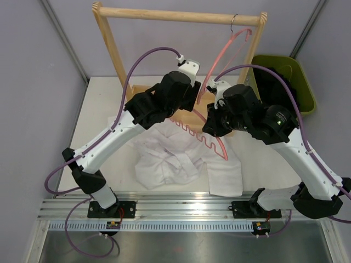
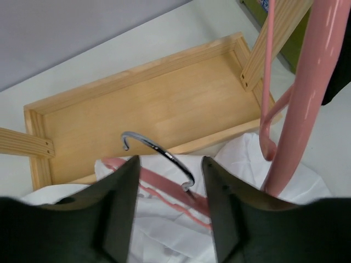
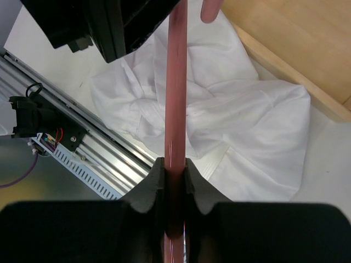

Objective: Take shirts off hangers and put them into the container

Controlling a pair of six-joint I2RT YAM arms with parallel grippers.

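White fabric, the white shirt, lies crumpled on the bench in front of the wooden rack, off its hanger and outside the container. Above it the right claw holds up a pink hanger with a notched lower edge. Its silver hook curls up into the gap of the left claw. That claw stands partly open and grips nothing, its dark fingers on either side of the hook and clear of it. The right claw is drawn narrow and clamps a smooth pink hanger arm, which runs straight away from its tips above the shirt. The wrist view alone does not settle which hanger this arm belongs to, but from above it is the notched one. A second pink hanger hangs bare by its hook from the rack's top rod, near the right post. The flat wooden tray at the foot of the rack lies just behind the shirt. At the far right corner of the bench sits the olive-green container, with the black shirt inside it.
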